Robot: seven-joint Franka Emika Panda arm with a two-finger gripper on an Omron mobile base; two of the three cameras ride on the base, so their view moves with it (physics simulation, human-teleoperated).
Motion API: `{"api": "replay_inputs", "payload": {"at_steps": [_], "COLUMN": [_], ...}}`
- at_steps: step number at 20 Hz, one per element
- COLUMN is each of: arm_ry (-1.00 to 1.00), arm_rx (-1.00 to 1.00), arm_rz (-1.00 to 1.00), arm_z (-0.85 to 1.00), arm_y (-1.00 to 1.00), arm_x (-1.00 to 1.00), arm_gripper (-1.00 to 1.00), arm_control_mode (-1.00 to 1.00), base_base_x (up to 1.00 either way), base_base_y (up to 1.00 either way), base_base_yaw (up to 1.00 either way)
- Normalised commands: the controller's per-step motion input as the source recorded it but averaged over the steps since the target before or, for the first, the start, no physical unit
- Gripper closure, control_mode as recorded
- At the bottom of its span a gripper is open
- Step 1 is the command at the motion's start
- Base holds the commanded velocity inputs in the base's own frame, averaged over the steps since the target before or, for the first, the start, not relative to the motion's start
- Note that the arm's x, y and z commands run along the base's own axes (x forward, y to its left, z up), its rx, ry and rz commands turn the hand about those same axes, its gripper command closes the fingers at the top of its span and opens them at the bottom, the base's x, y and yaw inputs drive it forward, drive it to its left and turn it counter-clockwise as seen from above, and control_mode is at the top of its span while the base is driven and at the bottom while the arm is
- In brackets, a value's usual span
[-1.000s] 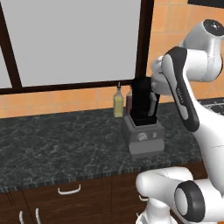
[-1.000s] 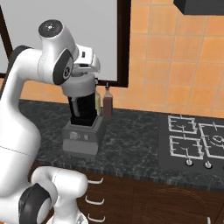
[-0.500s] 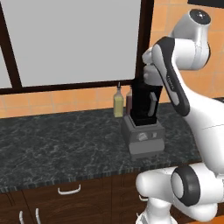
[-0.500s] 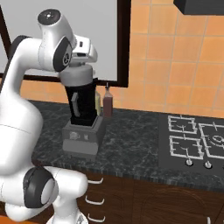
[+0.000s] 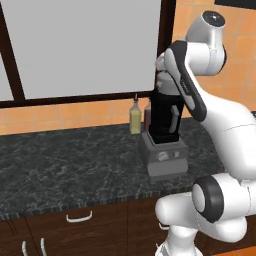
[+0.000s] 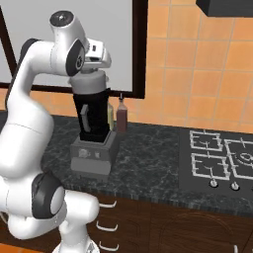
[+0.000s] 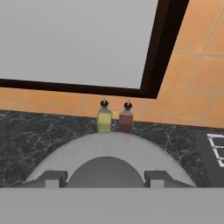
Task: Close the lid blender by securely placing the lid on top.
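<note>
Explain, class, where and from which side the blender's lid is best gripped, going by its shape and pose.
Grip the lid by its narrower top knob, coming straight down from above. It lies flat and round, and the raised knob gives two opposite sides to pinch. The end effector already straddles it that way, over the blender.

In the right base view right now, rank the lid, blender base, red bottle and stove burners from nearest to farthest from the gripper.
1. lid: held in the shut gripper, on top of the black jar.
2. red bottle: just right of the jar, at the wall.
3. blender base: straight below on the counter; too close to call against the bottle.
4. stove burners: far right.
</note>
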Motion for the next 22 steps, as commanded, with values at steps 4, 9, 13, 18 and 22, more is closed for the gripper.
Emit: {"api": "replay_inputs", "payload": {"at_steps": [4,9,13,18,22], "arm_ry": [0.0,0.0,0.0,0.0,-0.01], "arm_rx": [0.0,0.0,0.0,0.0,0.0], "arm_rz": [0.0,0.0,0.0,0.0,0.0], "arm_z": [0.0,0.03,0.08,0.09,0.03], "arm_y": [0.0,0.0,0.0,0.01,0.09], "arm_x": [0.38,0.34,0.3,0.29,0.1], "arm_gripper": [1.0,1.0,1.0,1.0,1.0], "arm_control_mode": [-1.0,-1.0,-1.0,-1.0,-1.0], "base_base_x": [0.0,0.0,0.0,0.0,0.0], "base_base_y": [0.0,0.0,0.0,0.0,0.0], "base_base_yaw": [0.0,0.0,0.0,0.0,0.0]}}
